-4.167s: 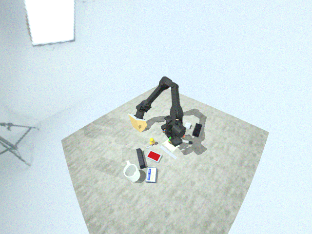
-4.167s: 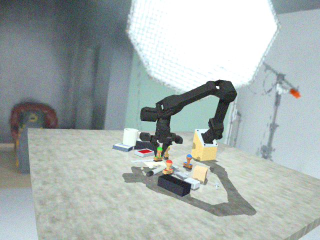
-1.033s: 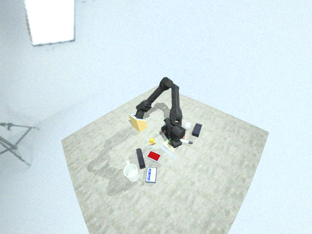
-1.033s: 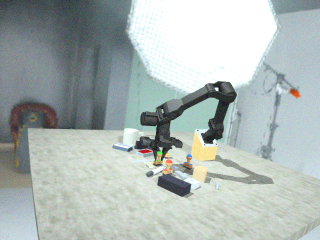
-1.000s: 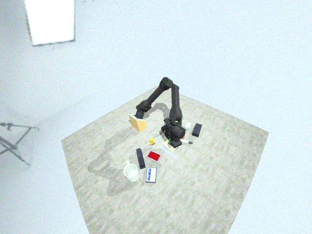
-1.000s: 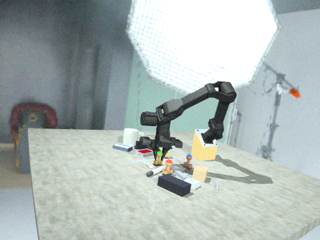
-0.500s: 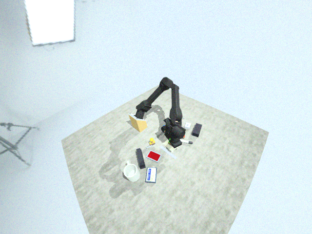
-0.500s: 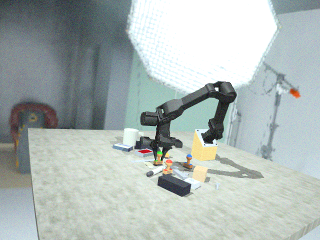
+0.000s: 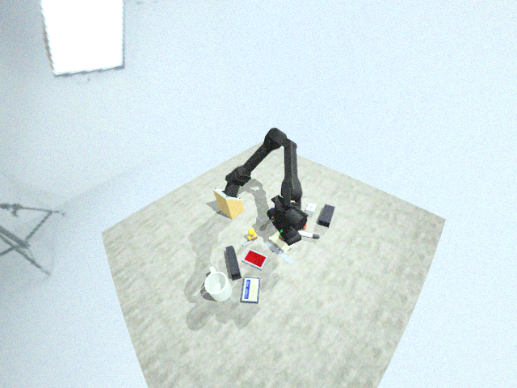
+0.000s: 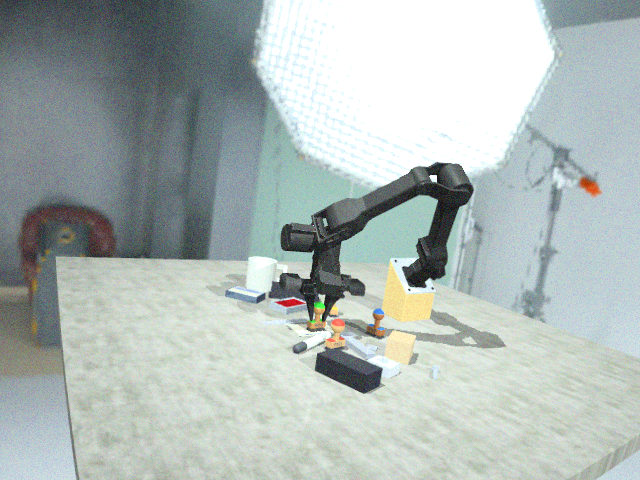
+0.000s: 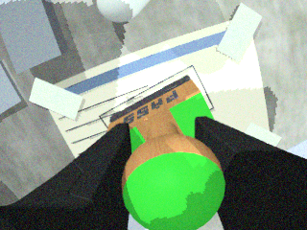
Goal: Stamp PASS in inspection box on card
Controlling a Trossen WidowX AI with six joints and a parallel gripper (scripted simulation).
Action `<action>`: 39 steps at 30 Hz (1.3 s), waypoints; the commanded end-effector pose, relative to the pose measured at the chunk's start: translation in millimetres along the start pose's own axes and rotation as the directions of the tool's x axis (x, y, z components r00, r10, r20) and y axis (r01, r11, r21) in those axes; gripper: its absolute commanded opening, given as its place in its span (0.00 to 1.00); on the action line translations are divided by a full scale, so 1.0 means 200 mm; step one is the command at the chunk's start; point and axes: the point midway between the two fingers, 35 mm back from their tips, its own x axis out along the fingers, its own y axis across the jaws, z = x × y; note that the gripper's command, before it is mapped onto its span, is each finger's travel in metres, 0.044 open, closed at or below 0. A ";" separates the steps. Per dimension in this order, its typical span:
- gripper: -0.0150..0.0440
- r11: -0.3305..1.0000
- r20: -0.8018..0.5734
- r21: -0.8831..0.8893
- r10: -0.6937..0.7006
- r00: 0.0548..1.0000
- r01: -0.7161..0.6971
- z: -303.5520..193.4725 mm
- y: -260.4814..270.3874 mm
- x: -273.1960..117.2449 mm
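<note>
End effector (image 9: 287, 238) (image 10: 319, 318) (image 11: 161, 130) gripping the green-topped PASS stamp (image 9: 281, 231) (image 10: 318, 310) (image 11: 174, 189), above the card's outlined box (image 11: 203, 88)

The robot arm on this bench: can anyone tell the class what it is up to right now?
The black gripper is closed on the green-topped wooden PASS stamp. It holds the stamp over the outlined box on the taped-down cream card. The red ink pad lies open nearby. Whether the stamp touches the card, or has left a print, cannot be told, since its base hides much of the box. It has yet to go back on the bench.
</note>
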 end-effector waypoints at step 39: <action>0.25 1.000 0.001 -0.003 0.002 1.000 -0.002 0.00 -0.01 -0.10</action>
